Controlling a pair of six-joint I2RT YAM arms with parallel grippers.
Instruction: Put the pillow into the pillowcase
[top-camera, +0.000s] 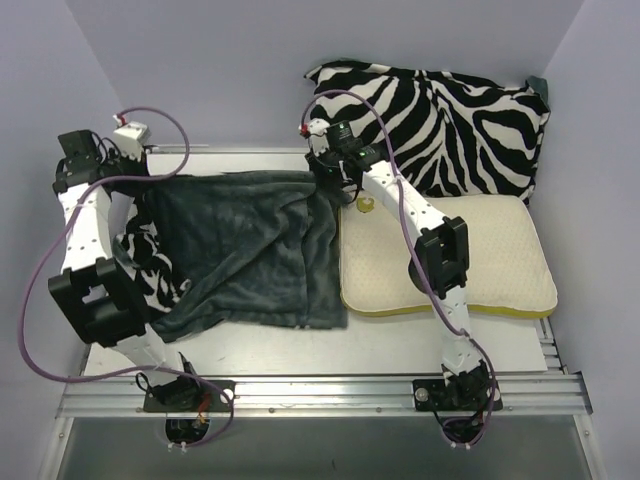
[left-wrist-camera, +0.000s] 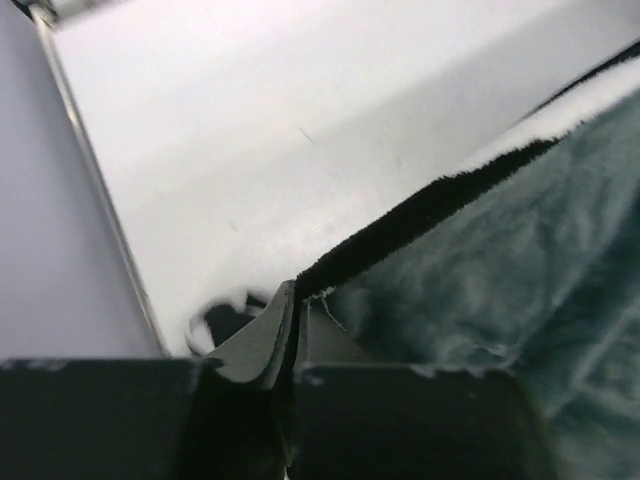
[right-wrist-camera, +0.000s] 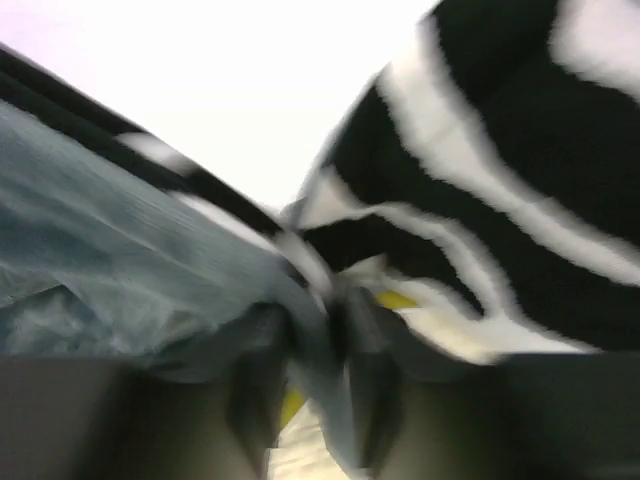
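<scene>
White table under pillowcase, pillow and zebra cushion (far right corner).

Overhead camera looks down; both wrist cameras (close-up) share its pillowcase.

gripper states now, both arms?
Left gripper: closed on the edge of the grey-teal plush, zebra-backed pillowcase.
Right gripper: closed on the same pillowcase, though the view is blurred.
</scene>
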